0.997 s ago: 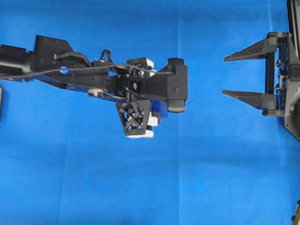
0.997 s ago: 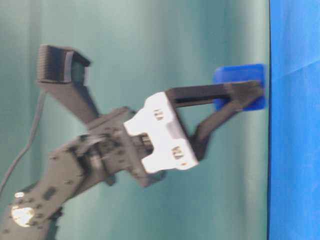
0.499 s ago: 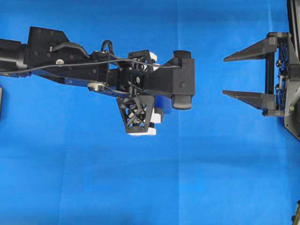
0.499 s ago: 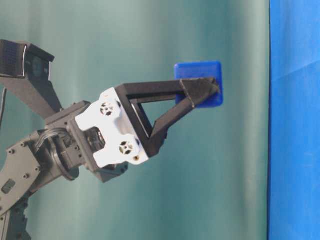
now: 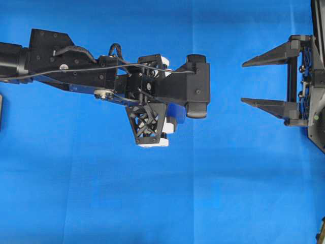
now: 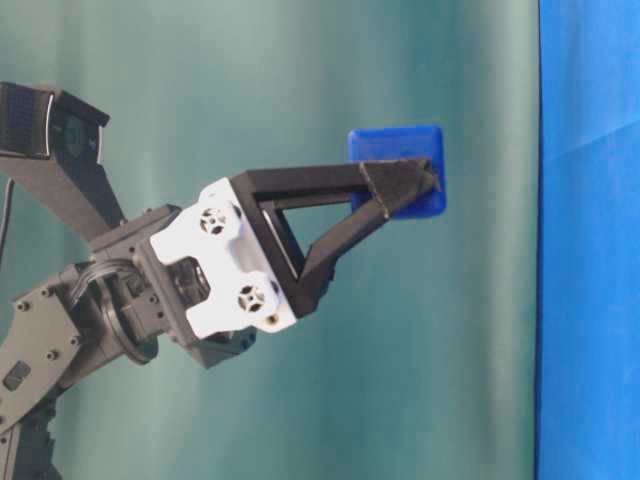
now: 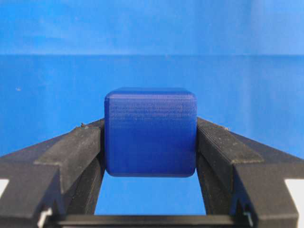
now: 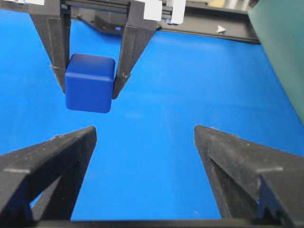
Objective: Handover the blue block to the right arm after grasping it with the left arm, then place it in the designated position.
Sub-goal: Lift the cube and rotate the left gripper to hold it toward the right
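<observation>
The blue block (image 7: pixel 150 132) is a small dark-blue cube pinched between the two black fingers of my left gripper (image 7: pixel 150 142). From table level the block (image 6: pixel 395 145) hangs clear of the blue cloth (image 6: pixel 590 250), and the left gripper (image 6: pixel 420 182) points toward the cloth. In the overhead view the left arm (image 5: pixel 167 91) covers the fingers and part of the block. My right gripper (image 5: pixel 242 82) stands open at the right, apart from the left arm. In the right wrist view the block (image 8: pixel 90 83) hangs ahead and to the left of the open right gripper (image 8: pixel 145 130), whose fingers hold nothing.
Blue cloth (image 5: pixel 203 193) covers the whole table. A black rail (image 8: pixel 209 28) runs along the far side in the right wrist view, with a teal backdrop (image 8: pixel 280 47) beside it. A dark object (image 5: pixel 1 112) sits at the overhead view's left edge.
My left gripper has lifted the block off the cloth and risen slightly. Over the last half second it has barely moved. The right gripper has stayed put.
</observation>
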`<state>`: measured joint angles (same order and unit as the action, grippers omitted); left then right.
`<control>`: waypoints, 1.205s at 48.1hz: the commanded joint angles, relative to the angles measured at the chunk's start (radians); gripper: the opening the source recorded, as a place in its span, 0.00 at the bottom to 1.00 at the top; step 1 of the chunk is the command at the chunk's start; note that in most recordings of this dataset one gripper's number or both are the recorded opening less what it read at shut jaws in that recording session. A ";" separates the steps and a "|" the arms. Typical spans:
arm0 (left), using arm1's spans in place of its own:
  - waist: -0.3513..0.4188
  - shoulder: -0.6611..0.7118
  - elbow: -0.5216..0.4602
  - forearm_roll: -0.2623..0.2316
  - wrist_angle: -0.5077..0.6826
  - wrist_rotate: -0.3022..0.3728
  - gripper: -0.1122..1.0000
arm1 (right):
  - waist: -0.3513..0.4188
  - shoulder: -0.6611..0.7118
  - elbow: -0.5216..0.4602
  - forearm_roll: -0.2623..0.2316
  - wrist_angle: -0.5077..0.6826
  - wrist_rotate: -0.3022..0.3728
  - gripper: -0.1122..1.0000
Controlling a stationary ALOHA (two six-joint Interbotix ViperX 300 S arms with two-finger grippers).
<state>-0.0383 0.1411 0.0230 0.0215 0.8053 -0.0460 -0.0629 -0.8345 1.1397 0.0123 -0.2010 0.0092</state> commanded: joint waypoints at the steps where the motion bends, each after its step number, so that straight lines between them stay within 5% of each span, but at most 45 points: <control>1: 0.003 -0.046 -0.012 0.003 -0.005 0.000 0.54 | -0.003 0.006 -0.021 0.003 -0.003 -0.002 0.97; 35: 0.003 -0.057 -0.002 0.003 -0.028 -0.002 0.54 | -0.003 0.006 -0.021 0.003 -0.003 0.000 0.97; 47: 0.011 -0.152 0.127 0.005 -0.210 -0.003 0.54 | -0.003 0.003 -0.023 0.003 -0.003 0.000 0.97; 58: 0.017 -0.259 0.316 0.005 -0.522 -0.003 0.54 | -0.003 0.003 -0.025 0.003 -0.008 -0.002 0.97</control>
<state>-0.0245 -0.0552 0.3022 0.0230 0.3881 -0.0522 -0.0629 -0.8345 1.1397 0.0123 -0.1994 0.0092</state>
